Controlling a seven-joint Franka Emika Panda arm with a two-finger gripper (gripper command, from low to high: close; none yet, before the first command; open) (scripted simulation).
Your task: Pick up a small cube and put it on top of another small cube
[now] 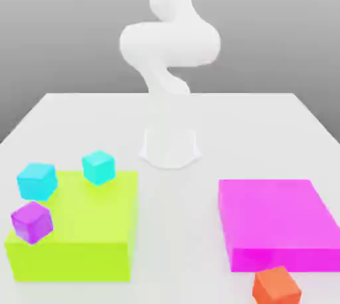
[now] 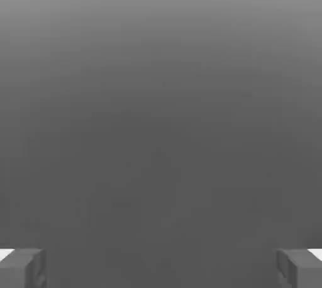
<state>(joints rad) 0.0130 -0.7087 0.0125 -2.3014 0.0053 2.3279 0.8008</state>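
A small orange-red cube (image 1: 276, 286) sits on the white table at the front, just before the magenta block (image 1: 275, 222) on the exterior view's right. In the hand view my gripper (image 2: 161, 268) stands open, its two grey fingertips (image 2: 22, 266) far apart with nothing between them, facing a plain grey background. The white arm (image 1: 169, 44) rises at the back middle of the table, curled up high above its base.
A flat lime-green block (image 1: 80, 229) lies at the exterior view's left with a purple cube (image 1: 32, 222) and a cyan cube (image 1: 99, 166) on it. Another cyan cube (image 1: 36, 180) sits at its far left corner. The white table (image 1: 172, 123) stretches between the blocks.
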